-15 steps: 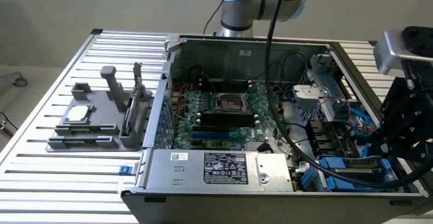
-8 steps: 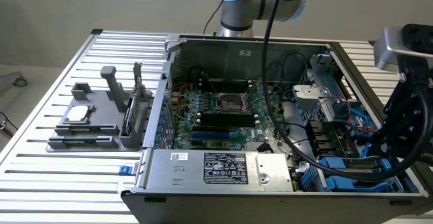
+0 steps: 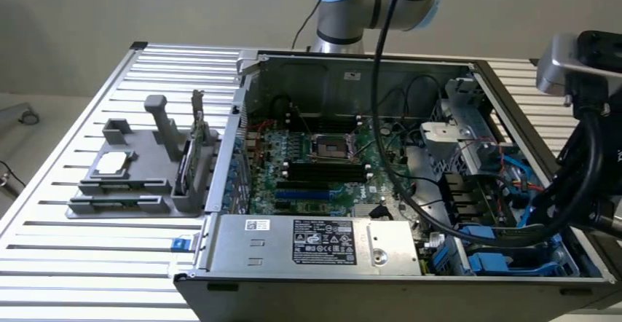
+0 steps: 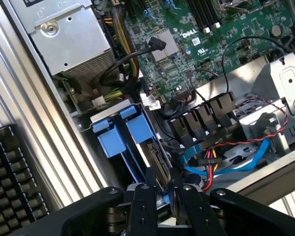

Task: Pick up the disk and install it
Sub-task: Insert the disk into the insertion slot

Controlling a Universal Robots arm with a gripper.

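1. One slatted counter (image 3: 58, 264) noted, bearing an open computer case (image 3: 389, 300).
2. Saw silver power supply (image 4: 69, 39) in the case, with blue carriers (image 4: 123, 132) standing beside it.
3. Found end effector (image 4: 162, 184) part open, just beside those carriers.

Open case (image 3: 389, 67) on slatted table (image 3: 78, 264). Motherboard (image 3: 321, 162) exposed, power supply (image 3: 311, 242) at near side. Grey fixture (image 3: 136, 183) at the exterior view's left. Blue carriers (image 3: 486, 253) near, at the exterior view's right. Arm base (image 3: 350, 9) far.
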